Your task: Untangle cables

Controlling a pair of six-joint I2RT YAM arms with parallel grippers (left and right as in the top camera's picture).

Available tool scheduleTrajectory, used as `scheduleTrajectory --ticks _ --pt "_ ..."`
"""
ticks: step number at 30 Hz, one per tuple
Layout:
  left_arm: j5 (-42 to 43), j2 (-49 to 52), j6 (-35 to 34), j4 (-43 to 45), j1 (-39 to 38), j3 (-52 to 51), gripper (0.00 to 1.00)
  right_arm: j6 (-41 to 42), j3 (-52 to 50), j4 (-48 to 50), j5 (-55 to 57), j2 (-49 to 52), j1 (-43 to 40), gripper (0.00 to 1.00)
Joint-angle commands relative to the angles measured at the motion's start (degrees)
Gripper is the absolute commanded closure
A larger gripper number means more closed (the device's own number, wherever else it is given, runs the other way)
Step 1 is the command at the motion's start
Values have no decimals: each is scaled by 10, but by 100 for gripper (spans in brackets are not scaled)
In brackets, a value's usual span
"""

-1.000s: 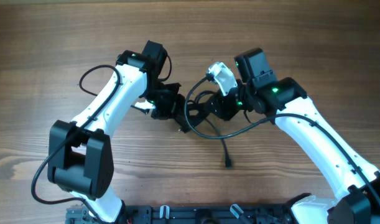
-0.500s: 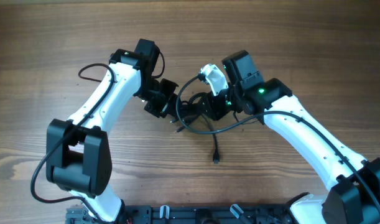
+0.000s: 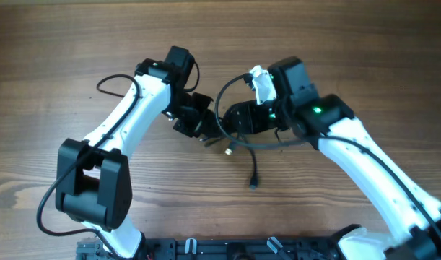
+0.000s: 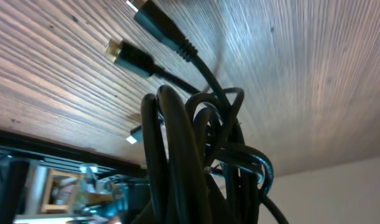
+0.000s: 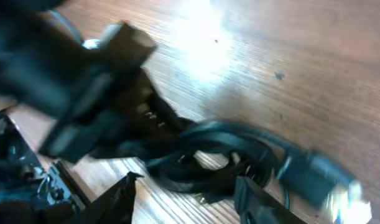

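The cables (image 3: pixel 231 137) are a black tangle between my two grippers in the overhead view, with one loose end trailing down to a plug (image 3: pixel 253 185). My left gripper (image 3: pixel 197 121) is at the tangle's left side and shut on it. In the left wrist view the cable bundle (image 4: pixel 196 155) fills the middle and hides the fingers, and two gold-tipped plugs (image 4: pixel 130 55) stick out above the wood. My right gripper (image 3: pixel 239 119) is at the tangle's right side. In the right wrist view its fingers (image 5: pixel 188 182) are open, with the cable loops (image 5: pixel 214 152) just beyond them.
The wooden table (image 3: pixel 335 43) runs all round the arms. A black rail (image 3: pixel 227 249) lies along the front edge. The left arm's own wire (image 3: pixel 108 81) loops out to its left. The right wrist view is blurred.
Both grippers first shifted left, then back right. The right wrist has turned and its gripper sits closer to the tangle. The trailing cable end has been dragged left.
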Motion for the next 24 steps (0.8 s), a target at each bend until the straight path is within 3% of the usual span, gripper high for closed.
scheduleTrajectory --ticks 1,10,13,18,24 --pt "12 -13 -89 0 21 6 95 -76 7 -33 3 -13 4 44" --pt "76 -13 -102 -4 20 6 96 -203 7 -61 10 3 30 45" --pt "188 -13 -110 -75 28 6 96 -211 7 -41 59 20 31 45" --pt "215 -13 -110 -91 31 6 96 -212 7 -16 98 32 31 47" --pt "218 -13 -124 -91 45 6 96 -209 7 -26 92 32 31 66"
